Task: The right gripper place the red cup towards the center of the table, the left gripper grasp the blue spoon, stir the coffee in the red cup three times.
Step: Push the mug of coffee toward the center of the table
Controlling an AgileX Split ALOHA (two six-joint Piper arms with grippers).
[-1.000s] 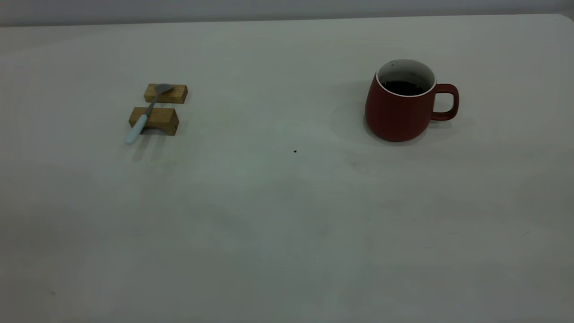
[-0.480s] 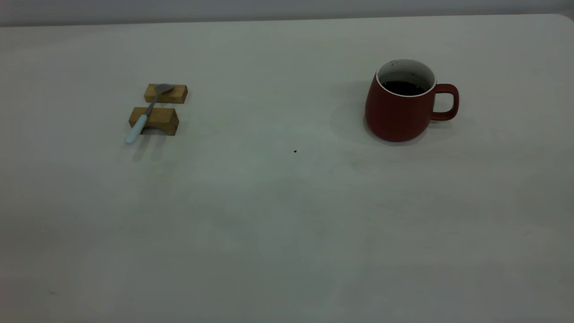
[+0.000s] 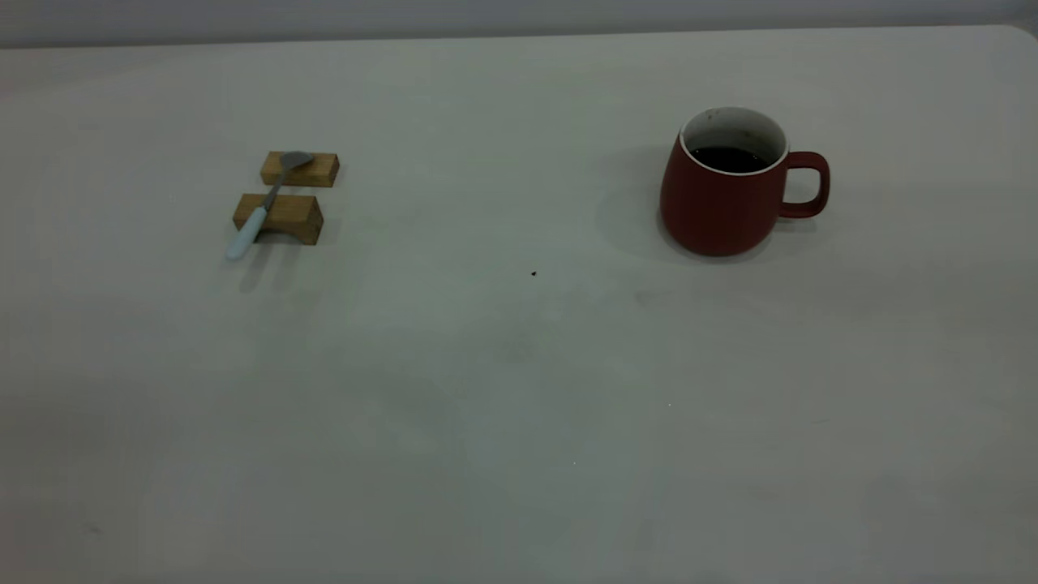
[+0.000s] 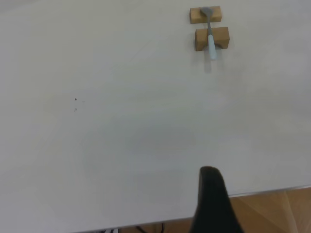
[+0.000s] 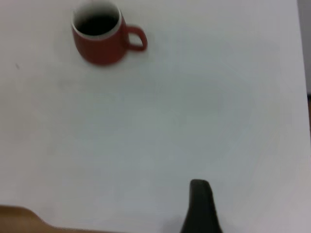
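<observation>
The red cup stands upright on the right side of the table, its handle pointing right. Dark coffee fills it partway. In the right wrist view the red cup is far from my right gripper, which hovers near the table's edge. The blue spoon lies across two wooden blocks on the left, with its pale handle toward the front. My left gripper is over the table's near edge, far from the blue spoon. Neither gripper appears in the exterior view.
The second wooden block carries the spoon's bowl. A tiny dark speck marks the table's middle. The table's edge and the wooden floor show in the left wrist view.
The cup and the spoon have stayed where they were. Only faint shadows on the tabletop in front of the cup have shifted.
</observation>
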